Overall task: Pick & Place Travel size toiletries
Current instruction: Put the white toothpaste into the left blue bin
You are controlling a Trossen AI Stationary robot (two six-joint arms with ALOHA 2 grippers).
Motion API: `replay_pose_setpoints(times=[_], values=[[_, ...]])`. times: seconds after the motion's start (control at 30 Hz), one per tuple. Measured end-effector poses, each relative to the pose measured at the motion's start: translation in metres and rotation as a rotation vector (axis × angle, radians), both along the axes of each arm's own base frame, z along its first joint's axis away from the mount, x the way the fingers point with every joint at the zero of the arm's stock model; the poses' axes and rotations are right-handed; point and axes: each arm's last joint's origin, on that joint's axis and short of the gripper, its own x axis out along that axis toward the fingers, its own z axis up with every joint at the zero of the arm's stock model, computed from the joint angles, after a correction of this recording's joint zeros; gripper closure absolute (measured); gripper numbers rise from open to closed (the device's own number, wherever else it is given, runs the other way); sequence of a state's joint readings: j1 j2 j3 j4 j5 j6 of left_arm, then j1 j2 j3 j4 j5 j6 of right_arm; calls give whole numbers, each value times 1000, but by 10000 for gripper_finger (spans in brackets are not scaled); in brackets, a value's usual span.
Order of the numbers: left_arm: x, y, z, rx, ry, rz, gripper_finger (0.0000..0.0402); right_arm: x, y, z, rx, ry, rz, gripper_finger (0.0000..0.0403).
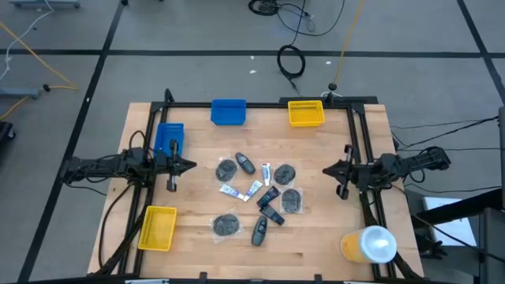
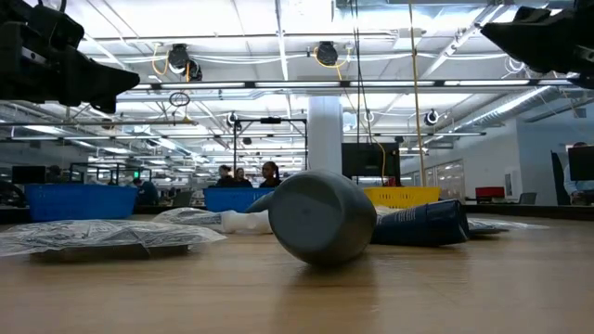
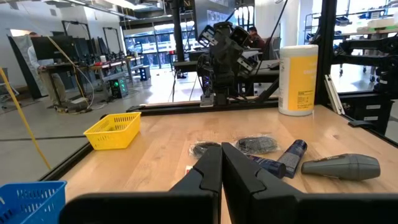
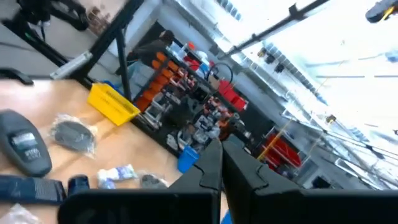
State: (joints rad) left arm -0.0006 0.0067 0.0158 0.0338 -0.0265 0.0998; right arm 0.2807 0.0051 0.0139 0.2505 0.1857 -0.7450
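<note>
- The left hand (image 1: pixel 189 166) hangs over the left part of the table (image 1: pixel 197 260), just beside a blue bin (image 1: pixel 169 139); in its wrist view the two fingers (image 3: pixel 208 171) lie pressed together, closed on nothing
- The right hand (image 1: pixel 326 171) hangs over the right part of the table, facing the left one across the middle; its fingers (image 4: pixel 211 163) also meet, closed and empty
- The travel size toiletries (image 1: pixel 260 196) lie scattered on the middle of the table between the two hands, apart from both
- Among them are round dark-grey pads (image 1: pixel 226 169) in clear wrapping, small white tubes (image 1: pixel 266 173) with blue marks, and dark oblong pieces (image 1: pixel 245 163)
- One dark oblong piece (image 2: pixel 320 218) lies on its side close to the low camera, its rounded end toward the lens, with a dark tube (image 2: pixel 422 224) just behind it
- A second blue bin (image 1: pixel 228 112) and a yellow bin (image 1: pixel 306 113) stand along the far edge; another yellow bin (image 1: pixel 157 228) sits near the front left corner
- A large yellow-and-white cylinder (image 1: pixel 368 244) stands at the front right corner, well apart from the toiletries
- People (image 2: pixel 246 175) show far off in the room beyond the table
</note>
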Motion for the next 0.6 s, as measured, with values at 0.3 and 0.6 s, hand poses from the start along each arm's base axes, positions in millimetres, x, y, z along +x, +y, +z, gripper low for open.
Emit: replay_pose_setpoints(times=[0.3,0.6], values=[[0,0,0,0,0,0,394,-7,4,18,289,-154,289,403],[-1,0,7,-50,-78,-5,394,8,4,10,495,-2,276,403]])
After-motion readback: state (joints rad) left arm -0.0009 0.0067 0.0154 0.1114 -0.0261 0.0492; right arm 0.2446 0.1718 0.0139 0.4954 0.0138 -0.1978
